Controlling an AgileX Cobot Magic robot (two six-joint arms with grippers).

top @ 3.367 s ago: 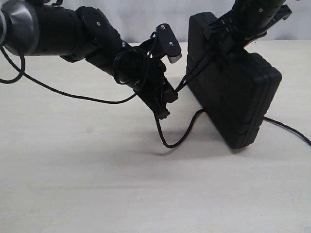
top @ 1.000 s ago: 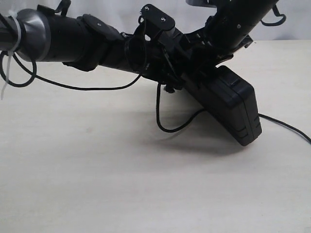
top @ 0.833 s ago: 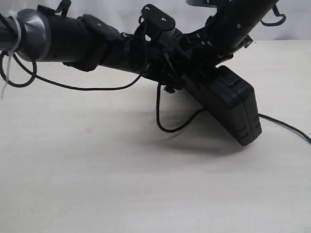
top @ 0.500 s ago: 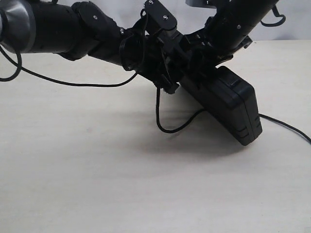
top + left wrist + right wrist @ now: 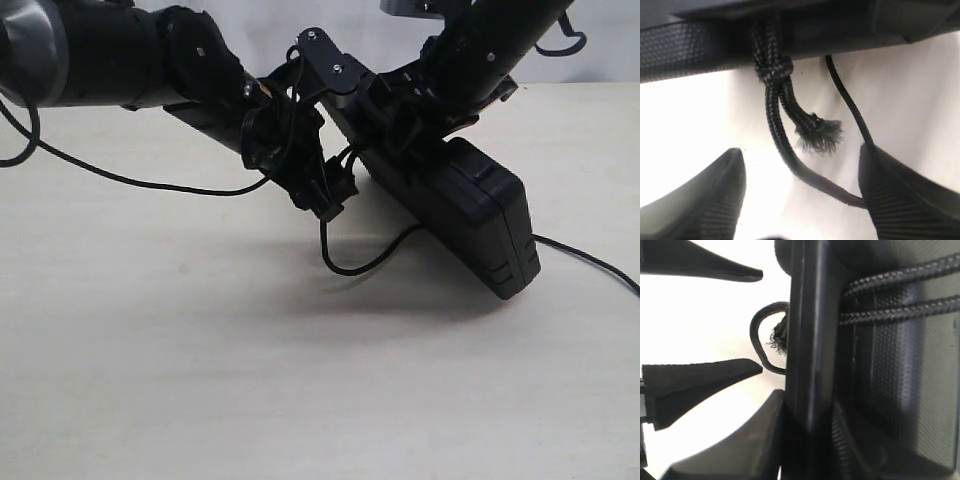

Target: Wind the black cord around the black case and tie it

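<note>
the black cord (image 5: 772,107) is on the case already: two braided strands cross the case's face, and at its edge they meet in a small knot (image 5: 773,70) with a short frayed tail (image 5: 817,135) hanging free. below the knot one strand sags in a slack loop toward the table, and past the case the long end trails off to the right along the tabletop. the black case (image 5: 470,210) sits right of centre, tilted, with its upper end raised toward the far left and its lower corner down at the right. whether that corner touches the table (image 5: 200,380) i cannot tell. the right gripper (image 5: 440,100) is clenched on the case's upper edge, a pad on either side. the left gripper (image 5: 800,200) hangs just left of the case, jaws spread wide and grasping nothing. the knot and tail lie ahead of its gap, and a thin strand runs down to one finger.

the likely trouble is the knot. it looks small and the tail short, so a pinch on the tail alone, or a tug on the wrong strand, could pull it loose rather than snug. the slack loop could catch on a finger as the jaws shut. with the case held by one edge only, a sideways pull could twist it in the grip or slide the strands off a rounded corner.
</note>
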